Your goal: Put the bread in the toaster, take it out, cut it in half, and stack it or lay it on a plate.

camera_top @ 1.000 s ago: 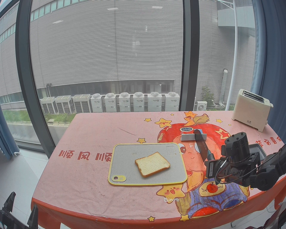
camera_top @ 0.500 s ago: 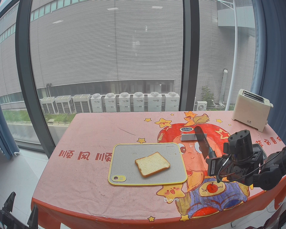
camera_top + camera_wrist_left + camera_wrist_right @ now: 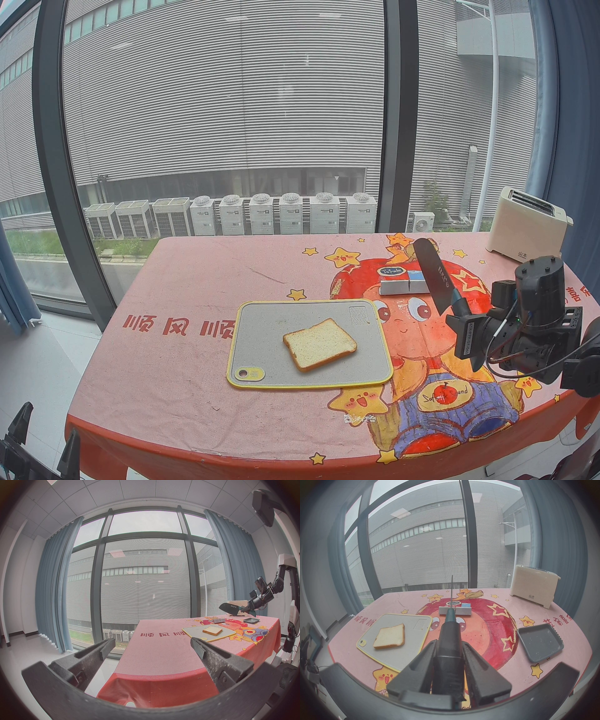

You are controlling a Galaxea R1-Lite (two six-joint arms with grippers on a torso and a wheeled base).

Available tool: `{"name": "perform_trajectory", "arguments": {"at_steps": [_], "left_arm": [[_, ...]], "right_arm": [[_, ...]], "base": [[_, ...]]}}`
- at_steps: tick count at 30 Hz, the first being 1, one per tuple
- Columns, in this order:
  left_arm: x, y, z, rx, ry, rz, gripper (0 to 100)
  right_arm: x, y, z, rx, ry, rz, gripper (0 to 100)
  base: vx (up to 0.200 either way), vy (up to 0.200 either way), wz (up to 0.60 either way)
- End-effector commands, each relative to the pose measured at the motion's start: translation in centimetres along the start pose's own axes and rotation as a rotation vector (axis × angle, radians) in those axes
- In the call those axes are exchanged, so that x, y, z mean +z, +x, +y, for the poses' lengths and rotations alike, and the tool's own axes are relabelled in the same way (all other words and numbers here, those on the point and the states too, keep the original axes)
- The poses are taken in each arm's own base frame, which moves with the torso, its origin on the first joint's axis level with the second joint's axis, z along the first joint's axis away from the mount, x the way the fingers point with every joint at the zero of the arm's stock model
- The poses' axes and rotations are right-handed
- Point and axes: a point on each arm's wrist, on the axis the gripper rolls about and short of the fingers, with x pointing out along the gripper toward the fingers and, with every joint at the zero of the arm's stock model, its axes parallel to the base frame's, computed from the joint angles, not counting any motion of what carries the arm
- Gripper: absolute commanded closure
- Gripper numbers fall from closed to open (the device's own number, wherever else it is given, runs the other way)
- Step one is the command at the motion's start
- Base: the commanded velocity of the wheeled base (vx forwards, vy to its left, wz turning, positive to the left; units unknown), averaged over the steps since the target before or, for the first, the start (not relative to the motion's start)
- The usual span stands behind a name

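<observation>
The left end effector is hanging wide open off the tabletop's near left corner. Red lettering is running along the pink cartoon cloth. The bread is lying flat on the grey cutting board. Further right, the right end effector is gripping a black knife, its blade print too small to make out. The dark plate is lying nearer than the toaster, which is standing far right by the window.

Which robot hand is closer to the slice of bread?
Right. The right gripper, holding the knife, hangs over the table right of the cutting board where the bread lies. The left gripper is off the table, past its near left corner.
</observation>
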Motion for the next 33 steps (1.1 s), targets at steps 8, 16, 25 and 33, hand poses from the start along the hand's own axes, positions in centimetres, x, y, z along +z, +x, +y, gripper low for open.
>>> {"name": "perform_trajectory", "arguments": {"at_steps": [8, 16, 25, 33], "left_arm": [[-0.5, 0.0, 0.0, 0.001, 0.000, 0.000, 0], [-0.5, 0.0, 0.0, 0.001, 0.000, 0.000, 0], [-0.5, 0.0, 0.0, 0.001, 0.000, 0.000, 0], [-0.5, 0.0, 0.0, 0.001, 0.000, 0.000, 0]], "right_arm": [[0.0, -1.9, -0.5, 0.055, -0.035, -0.026, 100], [-0.3, -2.6, -0.8, 0.110, -0.078, -0.022, 100], [-0.7, -3.3, -1.2, 0.146, -0.129, -0.022, 100], [-0.8, -3.5, -1.1, 0.156, -0.157, -0.026, 100]], "base": [[0.000, 0.000, 0.00], [0.000, 0.000, 0.00], [0.000, 0.000, 0.00], [0.000, 0.000, 0.00]]}}
